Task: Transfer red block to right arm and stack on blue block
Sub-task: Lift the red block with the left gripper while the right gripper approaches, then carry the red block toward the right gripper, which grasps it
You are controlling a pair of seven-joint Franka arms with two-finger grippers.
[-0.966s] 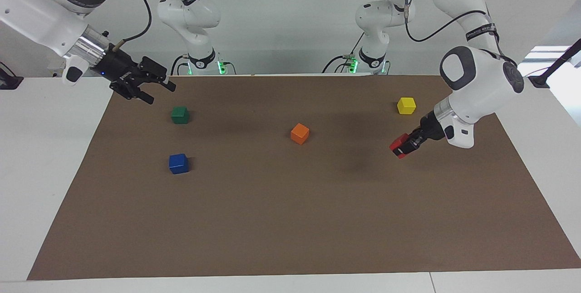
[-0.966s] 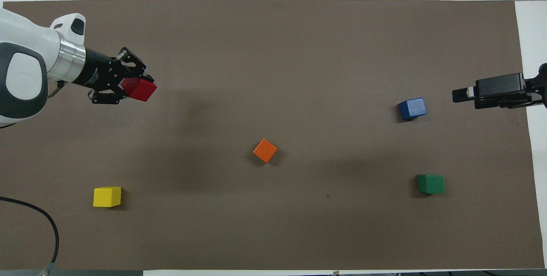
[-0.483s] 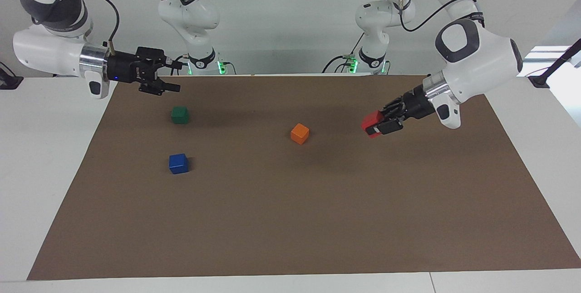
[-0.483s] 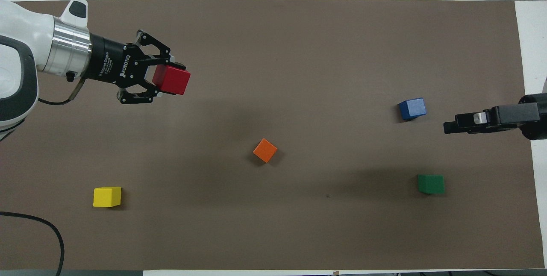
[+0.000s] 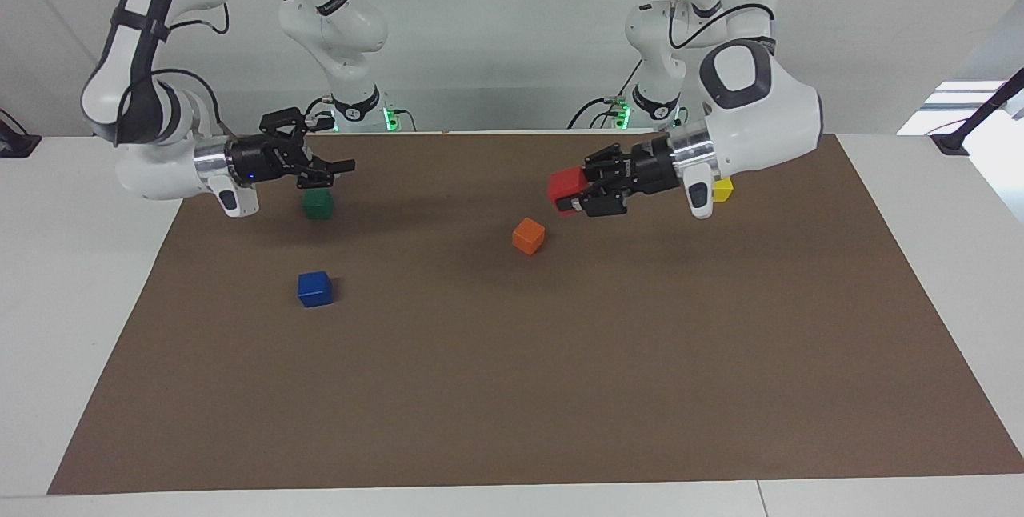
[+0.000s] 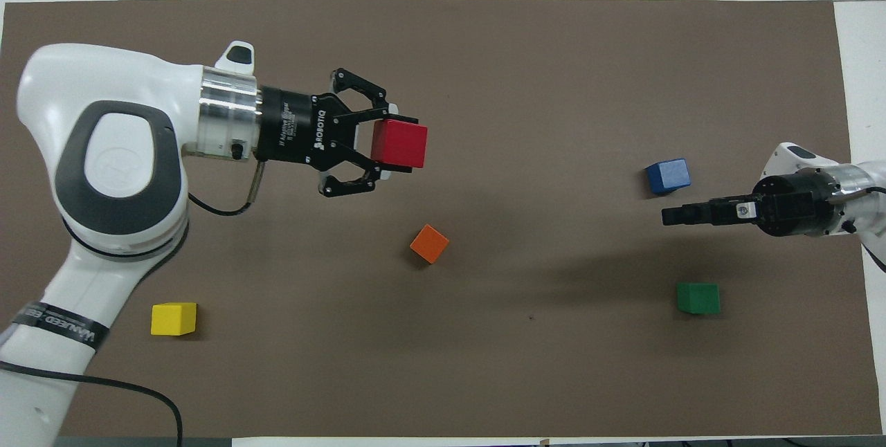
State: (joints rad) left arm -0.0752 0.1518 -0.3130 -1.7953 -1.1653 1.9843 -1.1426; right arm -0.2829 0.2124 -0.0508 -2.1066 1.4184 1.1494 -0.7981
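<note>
Red block (image 5: 565, 185) sits clamped in my left gripper (image 5: 578, 195), carried in the air over the bare mat just beside the orange cube (image 5: 528, 235). My right gripper (image 5: 336, 167) hangs with its jaws spread over the mat between the blue and green cubes. For a clean handover I judge I should bring them level mid-table, leaving two free faces. Near my right gripper, the blue block (image 5: 314, 288) waits.
</note>
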